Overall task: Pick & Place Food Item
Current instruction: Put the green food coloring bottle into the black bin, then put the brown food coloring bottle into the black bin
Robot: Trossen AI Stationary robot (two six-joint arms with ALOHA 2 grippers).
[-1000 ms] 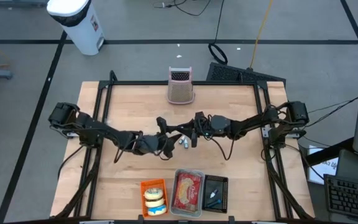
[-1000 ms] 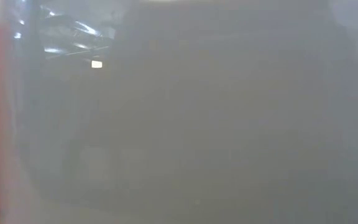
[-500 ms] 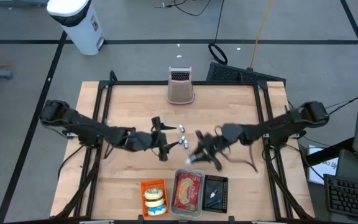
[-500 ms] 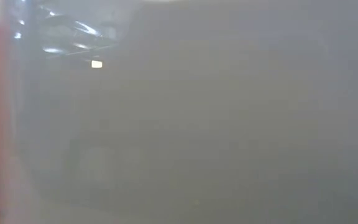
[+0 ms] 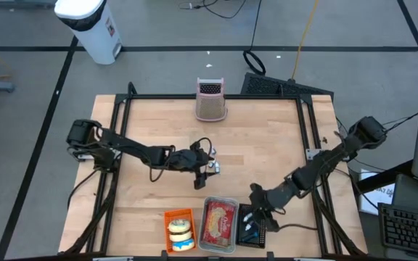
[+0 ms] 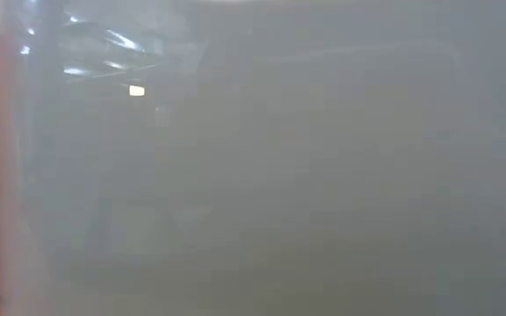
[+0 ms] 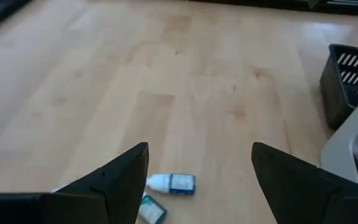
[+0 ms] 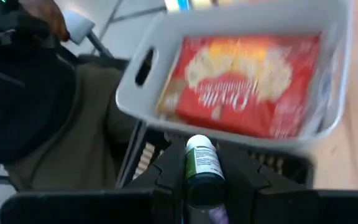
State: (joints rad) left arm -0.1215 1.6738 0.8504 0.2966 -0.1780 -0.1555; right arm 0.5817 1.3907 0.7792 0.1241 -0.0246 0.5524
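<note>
1. The left gripper [image 5: 203, 161] is at mid-table with its jaws wide apart and nothing between them.
2. Three small items lie on the table [image 5: 267, 138] just ahead of that gripper, among them a white bottle [image 7: 171, 183] with a blue label on its side, and a dark green-labelled bottle [image 7: 149, 210] beside it. Their print is too small to read.
3. The right gripper [image 5: 256, 210] is over the black basket [image 5: 262, 214] at the near edge. Its jaws are clamped on a small dark vial [image 8: 202, 164] with a white cap and a green label. The label text cannot be made out.
4. Three containers stand in a row at the near edge. The orange basket [image 5: 167, 217] holds several pale round food items. The grey bin [image 5: 219, 201] holds a red food pack [image 8: 247, 84]. The black basket is on the right of the row.
5. The red pack bears white script lettering, too blurred to read.
6. A pink grater [image 5: 210, 100] stands upright at the far edge.
7. The low view is blocked by a grey surface, with only an orange edge showing at its left.
</note>
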